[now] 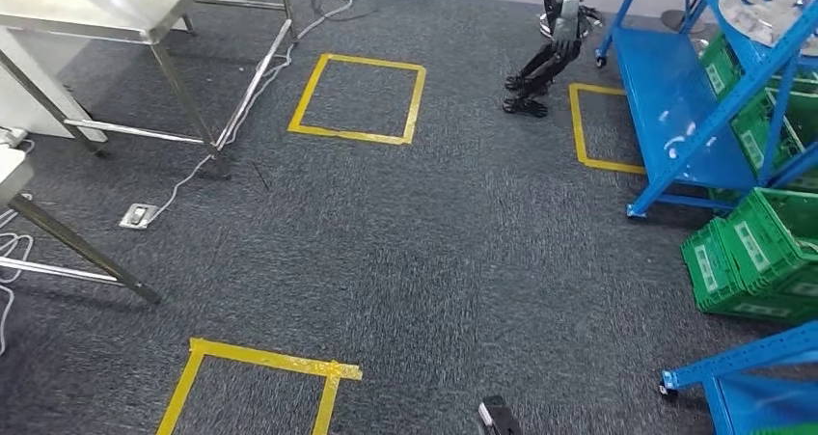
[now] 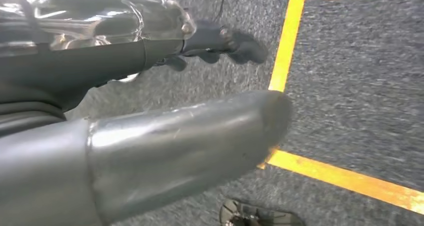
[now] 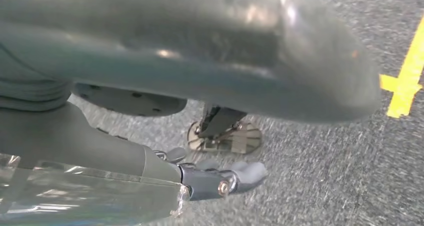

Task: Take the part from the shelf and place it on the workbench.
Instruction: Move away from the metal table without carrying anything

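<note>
Containers first: green crates (image 1: 752,117) sit behind the blue shelf (image 1: 675,97) at 2 to 3 o'clock. More green crates (image 1: 757,257) are stacked tilted on the carpet at 4 o'clock, just beside the shelf's foot. I can't make out anything inside any of them from this angle. The part (image 1: 762,6), a clear-wrapped bundle, is up on the shelf's top level at 1 o'clock.

The workbench (image 1: 96,15) is the steel table at 10 to 11 o'clock, well apart from the shelf, with cables (image 1: 260,88) trailing past its legs to a floor socket (image 1: 140,215).

There's lots of open carpet in the middle. The taped yellow squares are at 12 o'clock (image 1: 357,97), tight against the shelf edge (image 1: 598,126), and at 7 o'clock (image 1: 256,387). Another robot (image 1: 550,59) stands between the two far squares. A second blue shelf (image 1: 743,377) pokes in at 5 o'clock.

The left hand (image 2: 125,60) hangs over the carpet with its fingers (image 2: 240,45) stretched out and the thumb well apart, with nothing between them. It's the same for the right hand (image 3: 100,151) and its fingers (image 3: 245,173). Each hand has glossy clear film along it, probably a wrap on the hand, though it's too blurry to be sure.
</note>
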Robot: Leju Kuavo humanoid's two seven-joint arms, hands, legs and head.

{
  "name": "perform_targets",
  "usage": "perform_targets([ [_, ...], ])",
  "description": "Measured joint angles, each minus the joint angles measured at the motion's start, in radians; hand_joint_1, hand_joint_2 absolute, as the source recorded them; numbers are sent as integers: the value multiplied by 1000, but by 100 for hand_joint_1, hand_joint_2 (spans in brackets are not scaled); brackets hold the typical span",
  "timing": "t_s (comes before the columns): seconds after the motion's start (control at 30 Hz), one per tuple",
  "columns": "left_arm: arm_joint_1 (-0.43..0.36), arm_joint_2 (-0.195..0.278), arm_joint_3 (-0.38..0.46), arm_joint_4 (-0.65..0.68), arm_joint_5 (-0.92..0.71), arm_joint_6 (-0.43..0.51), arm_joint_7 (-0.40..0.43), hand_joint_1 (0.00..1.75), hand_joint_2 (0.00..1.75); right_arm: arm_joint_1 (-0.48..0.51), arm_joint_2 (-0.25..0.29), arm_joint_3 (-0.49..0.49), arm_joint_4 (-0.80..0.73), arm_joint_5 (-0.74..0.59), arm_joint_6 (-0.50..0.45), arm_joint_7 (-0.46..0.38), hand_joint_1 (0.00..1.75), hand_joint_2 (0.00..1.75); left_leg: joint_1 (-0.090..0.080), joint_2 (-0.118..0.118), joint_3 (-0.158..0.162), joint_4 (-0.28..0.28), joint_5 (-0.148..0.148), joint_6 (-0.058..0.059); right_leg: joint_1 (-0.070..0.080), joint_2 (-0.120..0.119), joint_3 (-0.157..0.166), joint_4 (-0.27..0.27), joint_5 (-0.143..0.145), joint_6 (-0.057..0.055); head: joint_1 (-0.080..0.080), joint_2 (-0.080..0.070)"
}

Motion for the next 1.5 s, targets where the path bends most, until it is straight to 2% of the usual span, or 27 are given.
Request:
perform_targets([
  [0.07, 0, 0, 1, 0, 0, 0, 0, 0, 0, 1, 1, 0, 0, 0, 0, 1, 0, 0, -2, 28, 5, -5, -1, 10, -6, 25, -7, 0, 1, 9, 2, 0],
  [0.1, -1, 1, 1, 0, 0, 0, 0, 0, 0, 3, 1, 0, 0, 0, 0, 1, 0, 0, -2, 44, 9, -8, -2, 16, -5, 15, -12, 7, -3, 13, 3, 0],
  [0.2, 0, 3, 2, -1, 0, 0, -2, 0, 0, -1, 3, 1, 0, 0, 0, 1, 0, 0, -5, 101, 23, -14, -9, 30, -2, -81, -80, 134, -66, 27, 24, 0],
  [0.27, 1, 4, 2, -1, 0, 0, -2, 0, 0, -3, 4, 1, 0, 0, 0, 1, 0, 0, -11, 142, 28, -15, -17, 35, -6, -110, -149, 258, -107, 33, 33, 0],
  [0.3, 1, 5, 2, -1, 0, 0, -2, 0, 0, 0, 5, 1, 0, 0, 0, 1, 0, 0, -12, 158, 32, -15, -21, 35, -8, -114, -164, 281, -104, 32, 34, 0],
  [0.33, -1, 5, 2, -1, 0, 0, -2, 0, 0, 4, 5, 1, 0, 1, 0, 1, 0, 0, -14, 173, 36, -15, -25, 34, -8, -116, -160, 268, -82, 29, 37, 0],
  [0.43, -7, 4, 2, -1, 0, 0, -3, 0, 0, 10, 4, 1, 0, 1, 0, 1, 0, 0, -15, 204, 52, -16, -37, 28, 6, -156, -68, 81, 15, 9, 44, 0],
  [0.5, -9, 3, 2, -1, 0, 0, -3, 0, 0, 7, 2, 1, 0, 1, 0, 1, 0, 0, -16, 219, 58, -20, -42, 20, 19, -183, -35, 14, 23, -3, 45, 0],
  [0.53, -9, 1, 2, -1, 0, 0, -3, 0, 0, 7, 2, 1, 1, 1, 0, 1, 0, 0, -16, 228, 61, -23, -43, 15, 23, -180, -32, 7, 19, -7, 45, 0],
  [0.57, -10, 0, 2, -1, 0, 0, -3, 0, 0, 8, 2, 1, 1, 0, 0, 1, 0, 0, -14, 231, 65, -27, -44, 9, 23, -172, -28, -3, 21, -12, 45, 0],
  [0.6, -12, -1, 2, -1, 0, 0, -3, 0, 0, 11, 2, 1, 1, 0, 0, 1, 0, 0, -12, 211, 70, -28, -48, 4, 22, -164, -21, -14, 24, -15, 43, 0],
  [0.67, -12, -2, 2, -1, 0, 0, -4, 0, 0, 11, 1, 1, 2, 0, -1, 1, 0, 0, -9, 136, 53, 17, -78, -1, 16, -148, -3, -37, 32, -24, 39, 0],
  [0.7, -11, -1, 2, 0, 0, 0, -4, 0, 0, 8, 2, 1, 2, 0, -1, 1, 0, 0, -8, 101, 27, 70, -103, -1, 15, -138, 2, -42, 34, -27, 35, 0],
  [0.77, -5, 1, 2, 0, 0, 0, -4, 0, 0, 2, 3, 1, 2, 0, -1, 1, 0, 0, -9, 92, -46, 191, -143, -3, 14, -110, 7, -43, 31, -32, 26, 0],
  [0.8, -3, 2, 2, 0, 0, 0, -3, 0, 0, 2, 4, 1, 2, 0, 0, 1, 0, 0, -9, 97, -72, 223, -141, -4, 14, -96, 9, -41, 29, -32, 21, 0],
  [0.87, -2, 4, 2, -1, 0, 0, -3, 0, 0, 4, 5, 1, 2, 0, 0, 1, 0, 0, -7, 97, -76, 182, -78, -6, 11, -66, 15, -34, 20, -28, 15, 0],
  [0.93, -2, 5, 2, -1, 0, 0, -3, 0, 0, 4, 5, 1, 3, 0, 0, 1, 0, 0, -1, 56, -38, 66, -3, -7, 8, -39, 17, -18, 5, -17, 7, 0],
  [1.0, -2, 6, 2, -1, 0, 0, -3, 0, 0, 1, 6, 1, 3, 1, 0, 1, 0, 0, 2, 19, -11, 5, 13, -3, 3, -14, 11, -4, -6, -5, 2, 0],
  [1.03, -1, 6, 2, -1, 0, 0, -3, 0, 0, 0, 6, 1, 3, 1, 0, 1, 0, 0, 0, 18, -7, 0, 7, 1, 1, -2, 7, -2, -7, 1, 1, 0],
  [1.1, -2, 7, 2, -1, 0, 0, -3, 0, 0, 2, 7, 1, 3, 1, 0, 1, 0, 0, -4, 45, -1, -9, 7, 13, -6, 11, 1, -5, -6, 12, 4, 0],
  [1.17, -2, 8, 2, -2, 0, 1, -3, 0, 0, 3, 8, 1, 3, 1, 0, 1, 0, 0, -4, 77, 9, -21, 7, 26, -5, -31, -19, 29, -26, 23, 14, 0],
  [1.23, 1, 9, 2, -2, 0, 1, -3, 0, 0, -2, 9, 1, 2, 1, 0, 1, 0, 0, -9, 114, 19, -27, 2, 33, -5, -89, -80, 139, -75, 32, 30, 0],
  [1.3, 2, 9, 2, -2, 0, 1, -3, 0, 0, -2, 10, 1, 2, 2, 0, 1, 0, 0, -14, 150, 26, -27, -6, 36, -8, -109, -144, 245, -104, 36, 37, 0],
  [1.33, 1, 9, 2, -2, 0, 1, -3, 0, 0, 1, 10, 1, 2, 2, 0, 1, 0, 0, -16, 163, 30, -27, -11, 35, -9, -112, -154, 255, -93, 34, 39, 0],
  [1.37, 0, 9, 2, -2, 0, 1, -3, 0, 0, 5, 10, 1, 3, 2, 0, 1, 0, 0, -17, 174, 36, -27, -15, 35, -8, -113, -144, 231, -66, 30, 41, 0],
  [1.43, -4, 7, 2, -2, 0, 1, -3, 0, 0, 9, 9, 1, 3, 2, 0, 1, 0, 0, -17, 188, 47, -29, -23, 32, 1, -124, -83, 106, 4, 14, 44, 0],
  [1.5, -8, 4, 2, -2, 0, 1, -3, 0, 0, 8, 6, 1, 4, 2, 0, 1, 0, 0, -16, 197, 54, -32, -28, 25, 14, -140, -33, 8, 32, -3, 44, 0],
])
